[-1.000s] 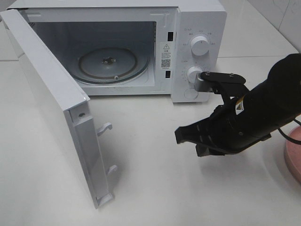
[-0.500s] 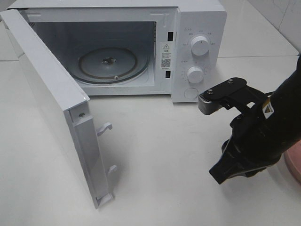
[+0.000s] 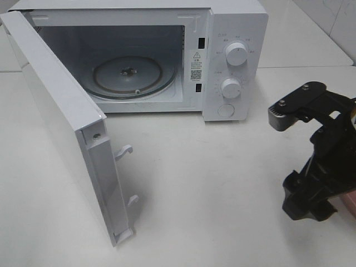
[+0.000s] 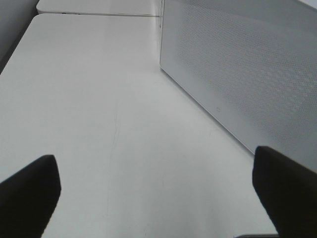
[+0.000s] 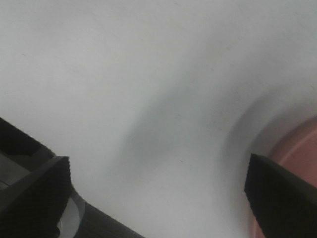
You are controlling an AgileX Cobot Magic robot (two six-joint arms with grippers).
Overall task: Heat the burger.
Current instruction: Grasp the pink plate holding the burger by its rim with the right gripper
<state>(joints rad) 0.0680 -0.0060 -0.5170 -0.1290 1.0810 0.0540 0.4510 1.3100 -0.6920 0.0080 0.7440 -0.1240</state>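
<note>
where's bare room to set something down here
Widest bare patch: table in front of the microwave, between its open door and the right gripper. The glass turntable inside is bare too. Crowded at the right edge, gripper beside pink plate.

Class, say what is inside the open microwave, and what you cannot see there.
Only a round glass turntable lies inside the microwave, with nothing on it. The open door hides the left wall.

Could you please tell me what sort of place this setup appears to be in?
Probably a mock kitchen counter in a robot lab: a white microwave with its door swung open and a glass turntable inside, and a pink plate, all on a plain white table.
</note>
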